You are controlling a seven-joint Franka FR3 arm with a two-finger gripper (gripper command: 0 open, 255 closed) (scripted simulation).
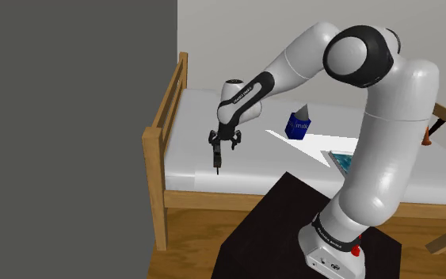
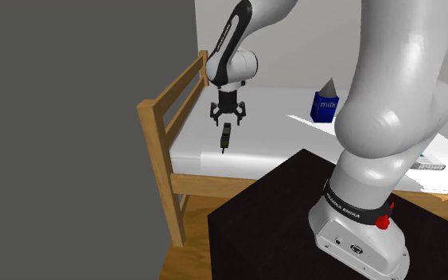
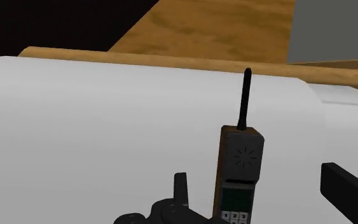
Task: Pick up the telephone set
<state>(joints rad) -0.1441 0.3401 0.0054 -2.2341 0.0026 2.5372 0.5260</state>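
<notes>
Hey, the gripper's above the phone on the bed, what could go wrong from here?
The phone lies near the mattress edge, antenna toward the wooden rail; a nudge might slide it off. It looks off-centre under the open gripper, so closing may twist it before clasping.

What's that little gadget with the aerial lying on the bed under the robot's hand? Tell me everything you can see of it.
The telephone set is an old-style handset, a long slim block with brown sides and a dark grey face. It has a round dotted speaker grille, and a dark green screen further down with light grey keys below it. A thin black aerial sticks out of its top end, pointing towards the mattress edge. It lies flat and face up on the white mattress. The open pincer hovers over it, with a finger on either side, neither touching.
</notes>
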